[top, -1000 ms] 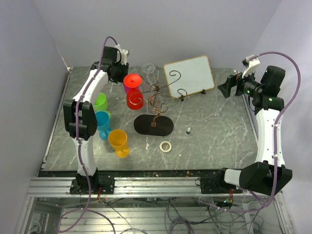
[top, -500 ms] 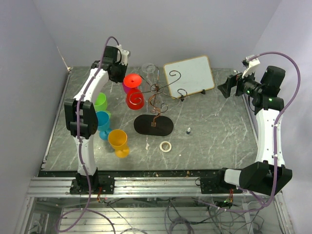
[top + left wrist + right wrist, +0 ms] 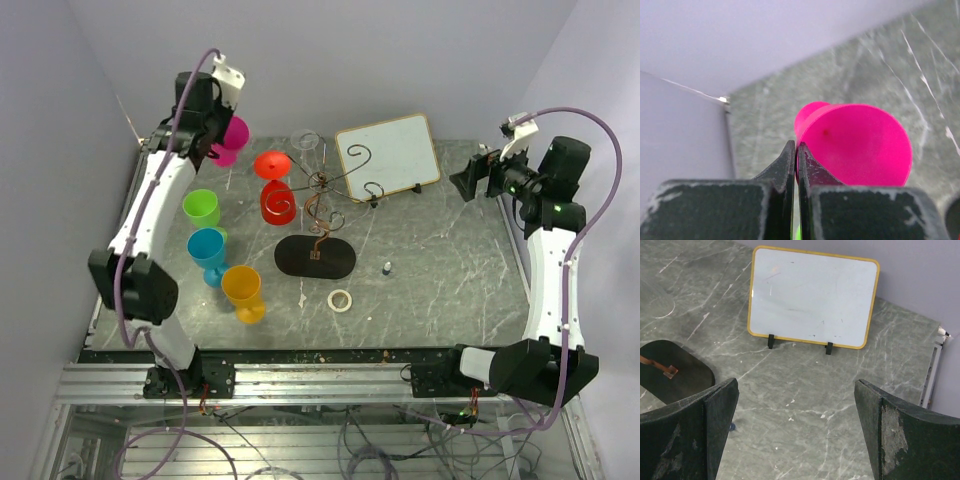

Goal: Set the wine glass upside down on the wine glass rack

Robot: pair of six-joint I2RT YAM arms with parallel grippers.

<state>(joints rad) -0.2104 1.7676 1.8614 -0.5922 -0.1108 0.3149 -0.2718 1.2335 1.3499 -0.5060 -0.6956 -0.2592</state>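
Left tool [image 3: 218,128] shut tight on the edge of the pink wine glass [image 3: 234,134]; wrist view shows both fingers [image 3: 788,159] pressed together with the pink wall [image 3: 855,145] pinched between them; glass is held in the air over the back-left corner of the desk [image 3: 440,260], tilted, well apart from the wine glass rack [image 3: 300,258]; can't tell if the pinched edge is rim or foot.

Rack stands mid-desk on its black oval base, scroll arms spread above; red glass [image 3: 275,202] is in among its left scrolls; clear glass [image 3: 307,142] just behind the rack.

Green glass [image 3: 202,208], blue glass [image 3: 208,246] and orange glass [image 3: 243,288] stand in a line on the left of the desk; tape ring [image 3: 340,299] in front of the base; white board [image 3: 388,154] propped at the back.

Right tool [image 3: 465,180] hangs over the right side, jaws wide apart, nothing between them; white board [image 3: 812,297] ahead of it in its wrist view.
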